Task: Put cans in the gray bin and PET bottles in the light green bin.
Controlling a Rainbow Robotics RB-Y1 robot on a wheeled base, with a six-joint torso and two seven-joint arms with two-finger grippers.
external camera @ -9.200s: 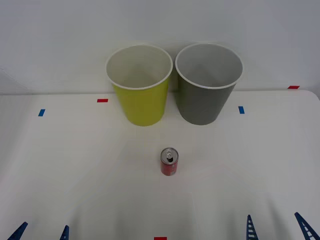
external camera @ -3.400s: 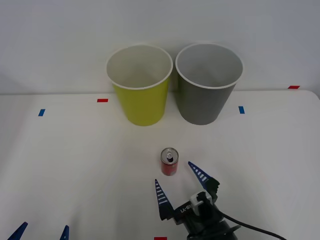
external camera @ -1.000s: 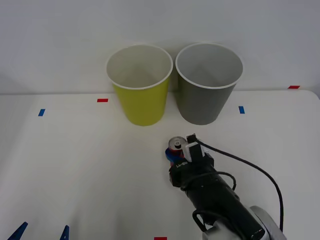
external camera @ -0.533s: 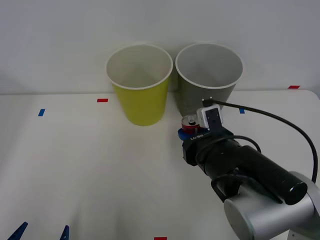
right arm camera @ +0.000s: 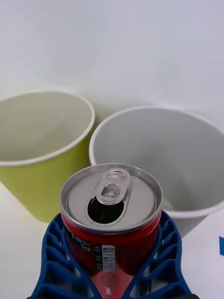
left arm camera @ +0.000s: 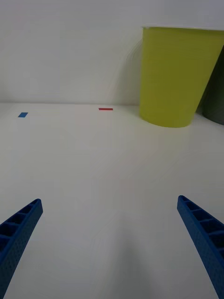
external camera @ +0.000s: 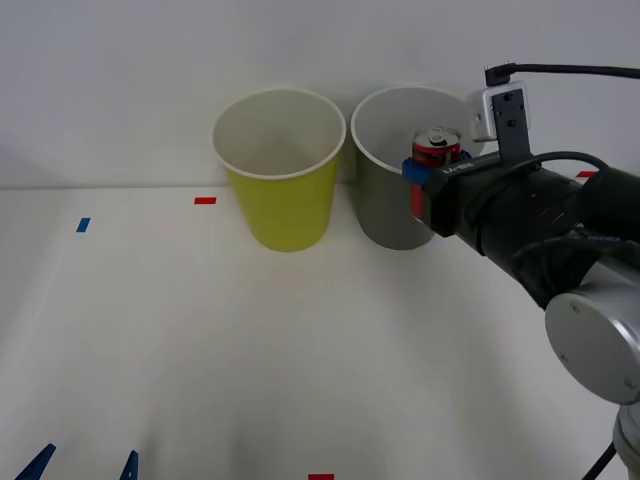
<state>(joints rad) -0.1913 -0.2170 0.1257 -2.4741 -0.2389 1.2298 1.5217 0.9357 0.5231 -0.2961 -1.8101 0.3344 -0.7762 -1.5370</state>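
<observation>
At the gray bin's near rim, seen from the front, the right gripper (external camera: pixel 425 172) reaches in from the right, arm near level, clamped on the upright red can (external camera: pixel 436 148); the light green bin (external camera: pixel 283 205) stands just beside it; by the right wrist, blue fingers (right arm camera: pixel 56 261) hug the can (right arm camera: pixel 111 219) before the gray bin's (right arm camera: pixel 158 140) mouth; by the left wrist, the left gripper (left arm camera: pixel 112 243) hangs spread apart, well short of the light green bin (left arm camera: pixel 177 79).

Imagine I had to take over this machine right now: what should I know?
Right gripper: blue ribbed fingers shut on the small red drink can with a silver top, held upright at the near rim of the dark gray round bin.
Left gripper: open, parked low over the white table.
The yellow-green round bin stands left of the gray one.
Done: can lifted.
Left: release it into the gray bin.
</observation>
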